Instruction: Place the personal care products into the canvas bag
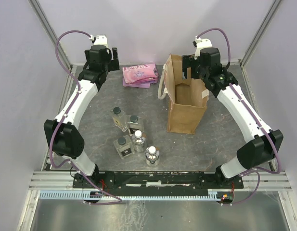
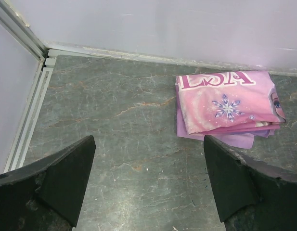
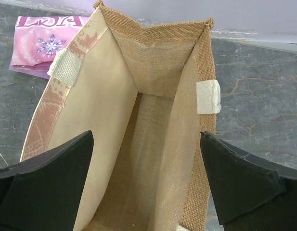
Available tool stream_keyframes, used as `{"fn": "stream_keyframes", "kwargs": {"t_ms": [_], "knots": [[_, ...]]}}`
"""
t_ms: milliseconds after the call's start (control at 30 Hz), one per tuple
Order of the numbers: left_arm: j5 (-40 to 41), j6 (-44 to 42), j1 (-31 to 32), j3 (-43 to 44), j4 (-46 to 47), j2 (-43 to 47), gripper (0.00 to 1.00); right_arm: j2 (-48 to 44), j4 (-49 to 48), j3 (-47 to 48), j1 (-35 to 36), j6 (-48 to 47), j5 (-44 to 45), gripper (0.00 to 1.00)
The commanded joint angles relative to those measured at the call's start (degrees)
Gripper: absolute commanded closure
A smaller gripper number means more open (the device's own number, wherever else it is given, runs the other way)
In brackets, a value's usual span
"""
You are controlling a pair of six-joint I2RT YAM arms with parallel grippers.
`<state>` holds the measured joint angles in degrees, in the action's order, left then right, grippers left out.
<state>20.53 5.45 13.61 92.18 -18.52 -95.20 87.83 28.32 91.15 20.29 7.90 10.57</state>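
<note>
Bearing canvas bag (image 1: 187, 108): marbled tabletop (image 1: 206, 150), lilac walls (image 1: 148, 29)

The grey marbled table (image 2: 114, 115) carries a flat pink packet (image 2: 225, 103), ahead and right of the spread jaws of the left gripper (image 2: 148, 139). The canvas bag (image 3: 153, 77) stands upright with its mouth under the jaws of the right gripper (image 3: 146, 134). Five clear bottles (image 1: 134, 137) stand clustered nearer the robot's base than both.

The left gripper (image 2: 148, 144) hangs over the grey marbled table (image 2: 114, 120), its jaws spread wide. A folded pink packet (image 2: 225, 103) with a snowflake print lies right of the gripper, near the pale wall (image 2: 162, 24).
</note>
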Motion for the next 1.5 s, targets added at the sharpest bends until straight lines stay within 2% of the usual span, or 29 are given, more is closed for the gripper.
{"fn": "stream_keyframes", "kwargs": {"t_ms": [0, 800, 967, 1167, 1367, 1467], "knots": [[1.1, -2.2, -0.2, 1.9, 1.5, 1.1, 0.0, 0.2, -1.2, 2.1, 0.1, 0.6, 0.6, 0.0], [-0.2, -2.5, -0.2, 1.6, 1.5, 1.1, 0.0, 0.9, -0.2, 3.1, 0.0, 0.0, 0.8, 0.0], [-10.5, -4.0, -0.1, 2.7, 0.6, 1.3, 0.0, 0.7, 1.5, 4.2, 0.0, -0.4, 1.2, 0.0], [-24.9, -3.2, 1.0, 7.9, -1.5, -1.8, 0.0, 0.0, 8.3, 6.9, 0.1, -1.8, 1.6, 0.0], [-32.7, -3.2, 6.2, 15.8, -2.6, -9.4, 0.0, -4.3, 10.3, 4.2, 0.1, -1.7, 2.2, 0.0], [-33.2, -3.0, 10.0, 19.6, -2.7, -13.9, 0.0, -7.1, 10.5, 2.6, 0.1, -1.0, 4.1, 0.0]]}}
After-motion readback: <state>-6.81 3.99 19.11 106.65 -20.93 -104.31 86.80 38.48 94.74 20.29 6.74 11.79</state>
